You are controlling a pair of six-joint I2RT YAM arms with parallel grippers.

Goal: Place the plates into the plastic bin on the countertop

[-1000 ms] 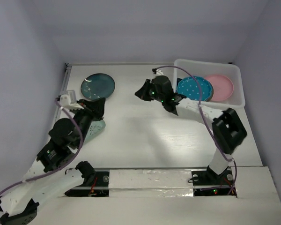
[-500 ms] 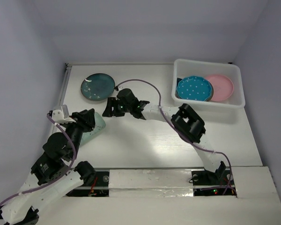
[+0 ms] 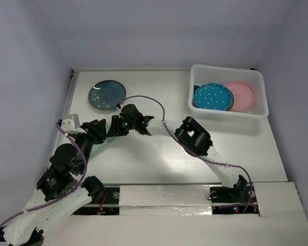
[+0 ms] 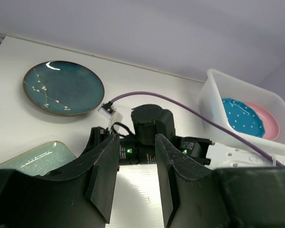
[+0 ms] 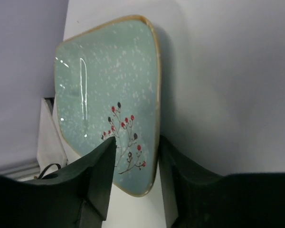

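The mint green plate with a flower sprig (image 5: pixel 109 95) lies on the countertop (image 3: pixel 159 154) at the left. My right gripper (image 5: pixel 137 161) is open, its jaws straddling the plate's near edge. From above, the left arm hides much of that plate (image 3: pixel 101 147). My left gripper (image 4: pixel 135 175) is open and empty, right beside it (image 3: pixel 96 130). The dark teal round plate (image 3: pixel 107 95) lies behind them. The plastic bin (image 3: pixel 262 82) holds the blue white-dotted plate (image 3: pixel 213 96) and the pink plate (image 3: pixel 242 95). The grey and navy plates are hidden.
Lavender walls enclose the countertop. The right arm (image 3: pixel 195 138) stretches across the middle of the table, trailing a purple cable (image 3: pixel 149 100). The left wrist view shows the right gripper's body (image 4: pixel 149 135) directly ahead, and the bin (image 4: pixel 218 95) beyond it.
My right arm swung from the bin leftward across the table to the mint plate. My left arm pulled back, then shifted slightly forward beside it.
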